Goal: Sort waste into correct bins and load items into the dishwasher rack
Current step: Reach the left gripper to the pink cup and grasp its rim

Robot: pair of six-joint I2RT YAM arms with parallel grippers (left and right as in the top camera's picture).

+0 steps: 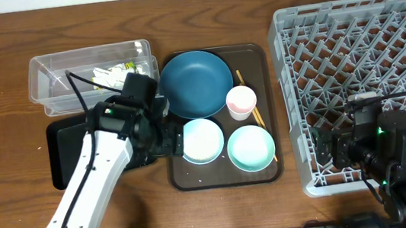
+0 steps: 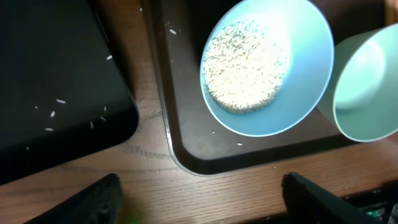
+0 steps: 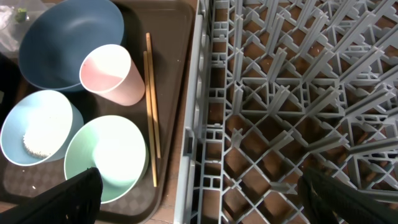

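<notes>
Overhead: the brown serving tray [image 1: 252, 56] carries the dark-blue dish [image 1: 196, 82], pink-white cup [image 1: 240, 100], chopsticks [image 1: 249, 97], pale-blue bowl [image 1: 203, 140] and mint-green bowl [image 1: 251, 147]. The clear tub [image 1: 47, 78] and black tray [image 1: 61, 149] lie to its left, the dishwasher rack [image 1: 363, 34] to its right. Left wrist: the left gripper [image 2: 199, 186], jaws spread and empty, hangs beside the pale-blue bowl, which holds the rice scraps [image 2: 245, 65]. Right wrist: the right gripper [image 3: 199, 180], spread and empty, hovers over the rack's edge.

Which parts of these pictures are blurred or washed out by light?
Left wrist: left fingers dark and blurred, rice sharp, glare inside the pale-blue bowl. Right wrist: right fingers blurred, rack sharp. Overhead: pale-blue bowl washed out, its rice still visible.
</notes>
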